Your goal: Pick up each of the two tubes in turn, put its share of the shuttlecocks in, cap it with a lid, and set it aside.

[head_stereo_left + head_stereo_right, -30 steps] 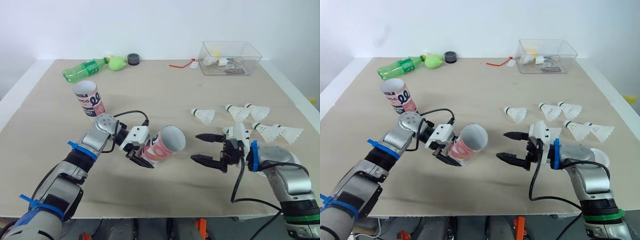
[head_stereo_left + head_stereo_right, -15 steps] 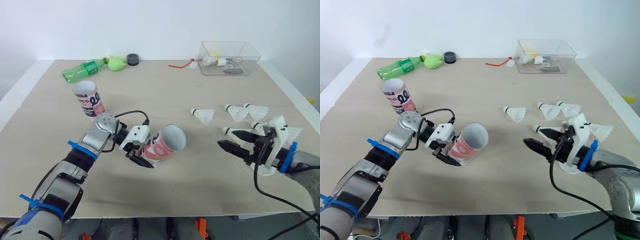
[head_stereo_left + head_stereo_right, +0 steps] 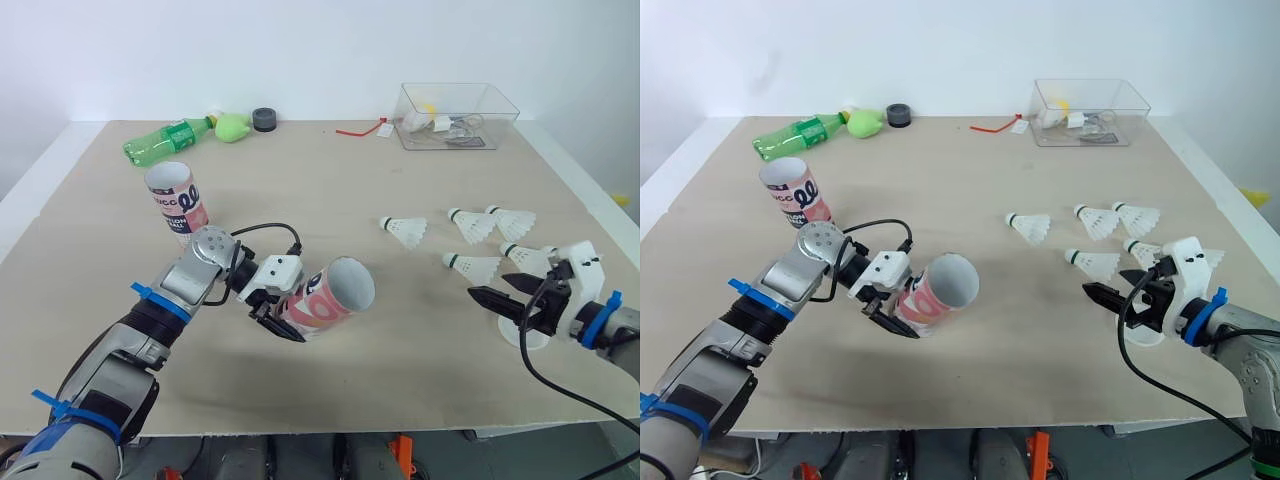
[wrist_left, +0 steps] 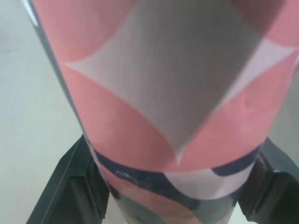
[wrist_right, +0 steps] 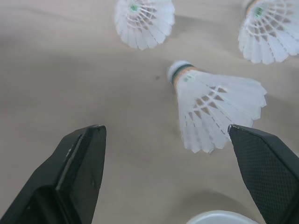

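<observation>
The jaws of the left gripper (image 3: 290, 315) pinch a pink tube (image 3: 335, 295), held tilted over the worktop (image 3: 330, 190) with its open mouth towards the right gripper (image 3: 488, 287). That gripper's jaws are spread, just beside a shuttlecock (image 3: 473, 267). The second tube (image 3: 178, 200) stands upright, well apart.

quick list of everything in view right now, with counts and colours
tubes: 2, pink and white; upright tube at left, tilted tube held
shuttlecocks: 6 visible, white, right side
lid: 1, white, by right gripper
bottle: 1, green, lying far left
green object: 1, beside bottle
dark round object: 1, far edge
red strip: 1, near box
box: 1, clear, far right
table: 1, beige
left gripper: shut on tilted tube
right gripper: fingers open
</observation>
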